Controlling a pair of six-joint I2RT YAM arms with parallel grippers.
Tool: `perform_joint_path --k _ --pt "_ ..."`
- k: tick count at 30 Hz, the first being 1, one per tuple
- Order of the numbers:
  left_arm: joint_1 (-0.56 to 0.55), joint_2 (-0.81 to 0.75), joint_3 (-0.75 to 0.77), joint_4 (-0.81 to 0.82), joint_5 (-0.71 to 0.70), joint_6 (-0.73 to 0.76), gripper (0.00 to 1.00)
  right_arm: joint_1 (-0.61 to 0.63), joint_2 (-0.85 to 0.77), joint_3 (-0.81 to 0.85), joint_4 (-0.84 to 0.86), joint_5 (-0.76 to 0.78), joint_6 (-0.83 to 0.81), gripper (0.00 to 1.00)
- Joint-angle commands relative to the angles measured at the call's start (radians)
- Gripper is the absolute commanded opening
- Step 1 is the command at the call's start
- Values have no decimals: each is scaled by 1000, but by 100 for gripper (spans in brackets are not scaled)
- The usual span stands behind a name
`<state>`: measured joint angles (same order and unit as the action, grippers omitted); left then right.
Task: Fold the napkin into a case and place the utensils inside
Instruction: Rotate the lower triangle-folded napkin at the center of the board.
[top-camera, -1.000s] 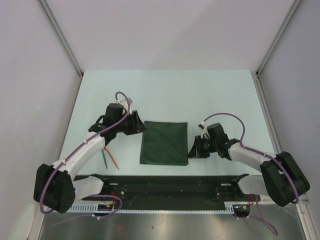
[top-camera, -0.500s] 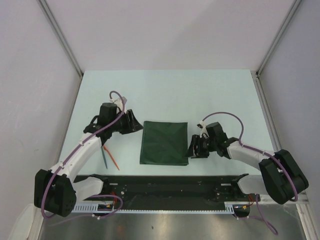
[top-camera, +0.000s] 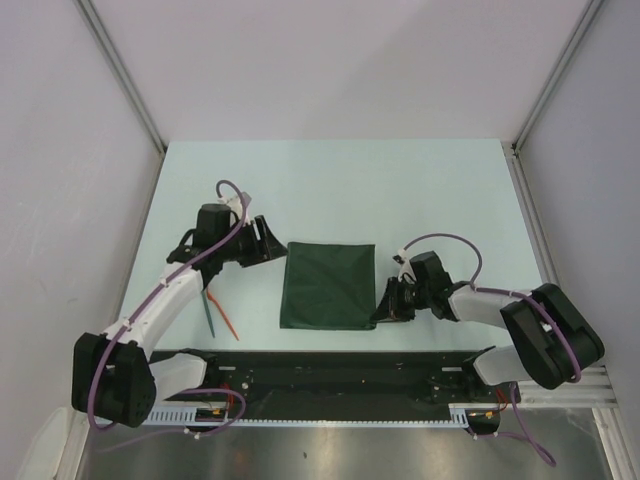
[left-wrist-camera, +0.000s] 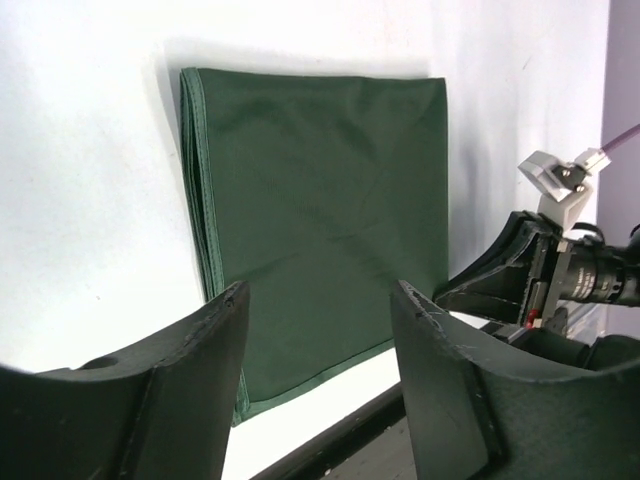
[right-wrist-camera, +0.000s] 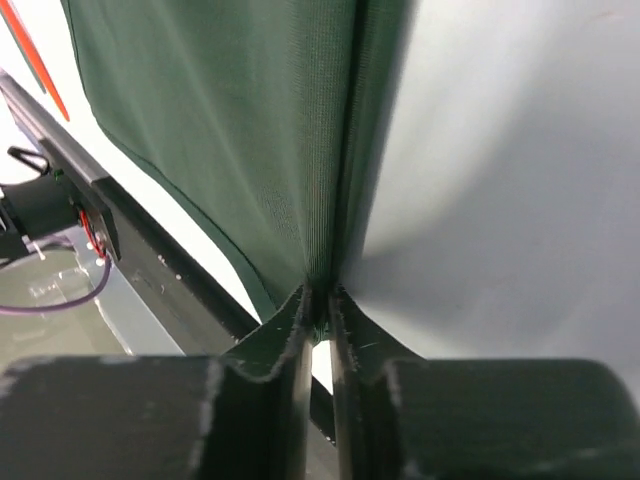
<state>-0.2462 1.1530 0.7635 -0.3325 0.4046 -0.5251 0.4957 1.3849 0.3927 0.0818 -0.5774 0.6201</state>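
Note:
The dark green napkin (top-camera: 328, 286) lies folded flat near the table's front edge, stacked layers showing along its left side (left-wrist-camera: 200, 200). My left gripper (top-camera: 268, 243) is open and empty, hovering just left of the napkin's far-left corner; its jaws frame the cloth in the left wrist view (left-wrist-camera: 320, 300). My right gripper (top-camera: 384, 304) is shut on the napkin's right edge near the near-right corner, the cloth (right-wrist-camera: 220, 130) pinched between the jaws (right-wrist-camera: 318, 300). The orange-red utensil (top-camera: 224, 320) and the teal-green utensil (top-camera: 209, 312) lie left of the napkin, under my left arm.
The black base rail (top-camera: 340, 365) runs along the near edge just below the napkin. Grey side walls with metal posts (top-camera: 130, 90) bound the pale table (top-camera: 340, 190). The right gripper also shows in the left wrist view (left-wrist-camera: 545, 280).
My right gripper has lowered slightly and closed on the napkin's right edge. My left gripper has drawn back a little to the left, off the cloth.

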Motion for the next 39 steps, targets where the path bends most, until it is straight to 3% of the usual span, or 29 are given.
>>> perform_joint_path --k 1,3,7,14,21,24,32,35,39 --pt "13 7 -20 69 28 -79 65 -58 2 9 -62 91 -55 12" --pt "13 28 -32 98 28 -96 65 -112 9 35 -140 114 -94 5" --pt "12 65 -64 168 20 -171 64 -186 46 92 -197 143 -134 1" --pt "1 108 -115 299 -9 -273 64 -233 126 202 -229 188 -223 2" --pt "-5 227 -63 286 -73 -268 63 -229 209 377 -297 209 -243 6" --pt "-5 307 -15 257 -116 -248 62 -224 249 451 -362 254 -301 22" --pt "-5 450 48 289 -188 -265 55 -80 103 616 -634 691 -384 66" --pt "-5 507 108 260 -194 -251 50 39 65 675 -660 686 -378 72" --pt "-7 562 160 236 -222 -227 49 205 109 732 -600 552 -324 73"
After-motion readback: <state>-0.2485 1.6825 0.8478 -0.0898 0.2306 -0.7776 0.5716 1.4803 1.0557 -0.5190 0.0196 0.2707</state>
